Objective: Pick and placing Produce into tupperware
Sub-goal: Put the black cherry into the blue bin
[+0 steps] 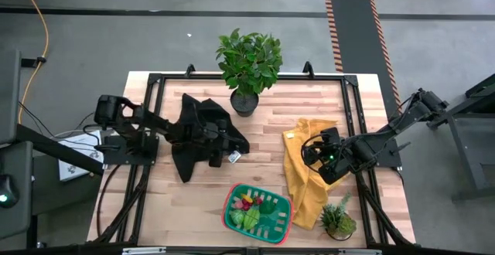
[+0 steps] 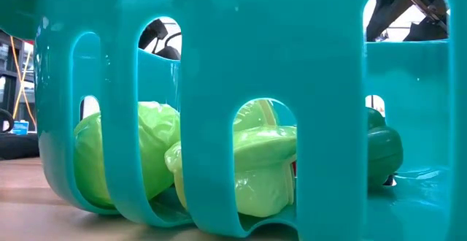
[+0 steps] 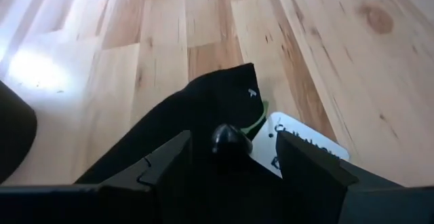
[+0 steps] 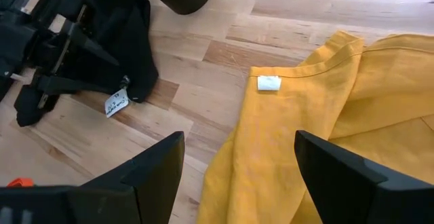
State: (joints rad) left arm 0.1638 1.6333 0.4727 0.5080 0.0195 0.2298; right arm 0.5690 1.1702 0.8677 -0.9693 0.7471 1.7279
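The tupperware (image 1: 288,216), green with a red rim, sits near the table's near edge. The produce (image 1: 251,205) lies inside it: lime-green, dark green, red and pink bits. The low view looks through its slotted wall (image 2: 219,51) at lime-green pieces (image 2: 255,175) and a dark green one (image 2: 383,150). My left gripper (image 1: 232,148) (image 3: 234,159) is open, low over the right corner of a black cloth (image 1: 197,131) (image 3: 203,108). My right gripper (image 1: 313,156) (image 4: 237,163) is open above a yellow cloth (image 1: 305,185) (image 4: 352,102). My left gripper stands with its open fingers (image 3: 166,163) on either side of the black cloth's corner (image 3: 230,88), coming in at a slant from the table's left. I cannot tell whether they touch the cloth.
The black cloth's white tag (image 1: 233,157) (image 3: 298,139) lies on the wood beside its corner. A tall potted plant (image 1: 249,62) stands at the far edge and a small one (image 1: 338,218) at the near right, next to the yellow cloth. Bare wood lies between the two cloths.
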